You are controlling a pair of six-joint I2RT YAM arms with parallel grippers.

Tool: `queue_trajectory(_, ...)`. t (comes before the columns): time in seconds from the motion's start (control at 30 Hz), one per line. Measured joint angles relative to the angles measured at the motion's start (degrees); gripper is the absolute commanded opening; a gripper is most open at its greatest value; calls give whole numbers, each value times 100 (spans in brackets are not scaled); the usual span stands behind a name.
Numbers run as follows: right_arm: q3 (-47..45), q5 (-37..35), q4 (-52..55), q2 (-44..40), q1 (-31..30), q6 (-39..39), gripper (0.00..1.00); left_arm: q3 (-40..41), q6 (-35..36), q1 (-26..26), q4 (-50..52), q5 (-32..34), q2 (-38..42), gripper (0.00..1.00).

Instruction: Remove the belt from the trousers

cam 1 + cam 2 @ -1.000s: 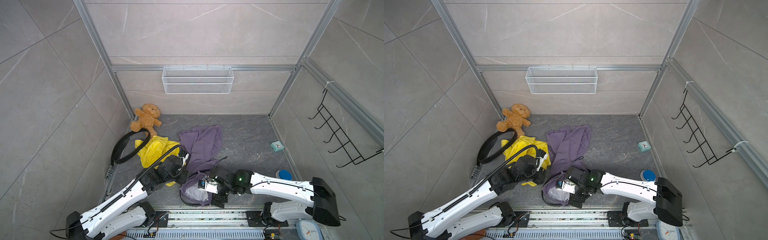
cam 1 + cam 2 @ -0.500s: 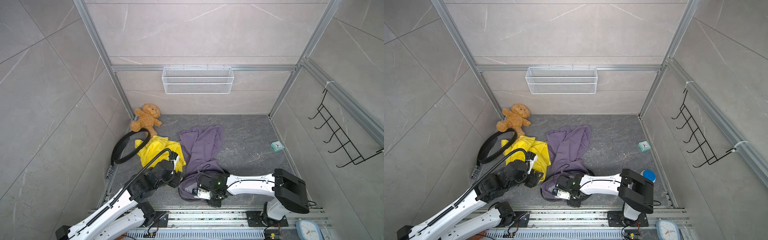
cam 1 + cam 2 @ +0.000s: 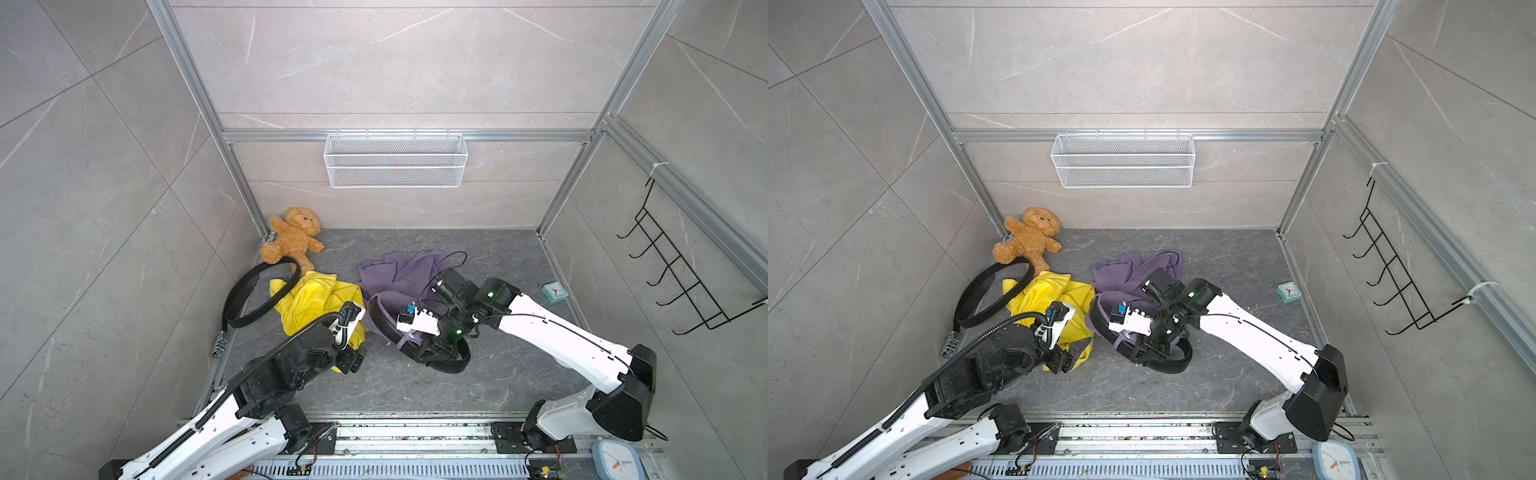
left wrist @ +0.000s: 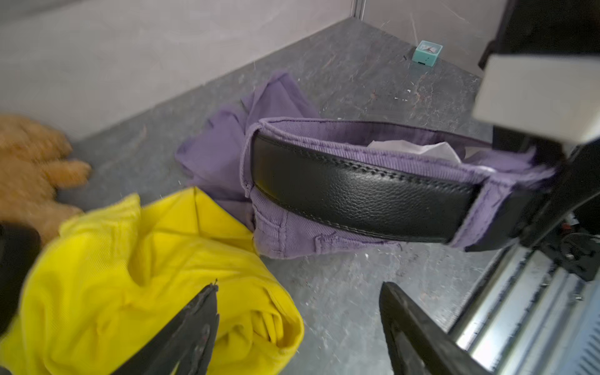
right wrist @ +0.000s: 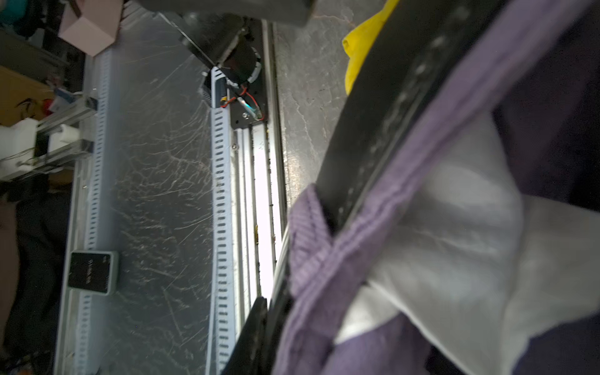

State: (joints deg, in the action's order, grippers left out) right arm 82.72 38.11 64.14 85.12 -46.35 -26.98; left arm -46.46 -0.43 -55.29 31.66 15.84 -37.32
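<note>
Purple trousers (image 3: 395, 270) (image 3: 1121, 270) lie mid-floor with a black belt (image 3: 451, 366) (image 3: 1169, 365) (image 4: 357, 194) threaded through the waistband loops. My right gripper (image 3: 432, 347) (image 3: 1150, 349) (image 5: 276, 324) is shut on the waistband and belt together at the near side and holds that part raised off the floor. One black finger (image 5: 256, 311) lies against the belt's outside; the other is hidden by purple cloth. My left gripper (image 3: 353, 359) (image 3: 1075, 349) (image 4: 298, 289) stands open and empty to the left, over the near edge of the yellow garment (image 4: 146, 276).
A second black belt (image 3: 249, 299) curls at the left wall beside a teddy bear (image 3: 293, 239). A teal clock (image 3: 555, 291) sits at the right wall. A wire basket (image 3: 395, 166) hangs on the back wall. The metal rail (image 3: 415, 432) runs along the front.
My right gripper has shut on the waistband and belt and lifted them, moving toward the back. My left gripper has opened wider and risen.
</note>
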Motion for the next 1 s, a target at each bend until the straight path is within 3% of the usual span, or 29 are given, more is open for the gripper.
queue_trajectory(0.27,688,737,1169,490,236,-575,5,525,2433,-348,-1471,293,-289,90)
queue_trajectory(0.5,826,962,1541,522,278,-675,5,809,4148,-540,-2247,149,-463,86)
queue_trajectory(0.7,846,1143,1722,586,345,-763,7,831,4804,-719,-2625,-109,-822,41)
queue_trajectory(0.8,846,1231,1786,605,442,-800,16,789,4813,-717,-2636,-203,-1025,0)
queue_trajectory(0.83,846,1241,1792,605,492,-793,22,750,4763,-717,-2575,-227,-1082,0)
queue_trajectory(0.93,807,1071,1637,590,667,-511,50,415,4446,-706,-2100,-201,-1300,0)
queue_trajectory(1.0,688,804,1325,490,927,-232,63,35,4083,-710,-1593,-184,-1506,0)
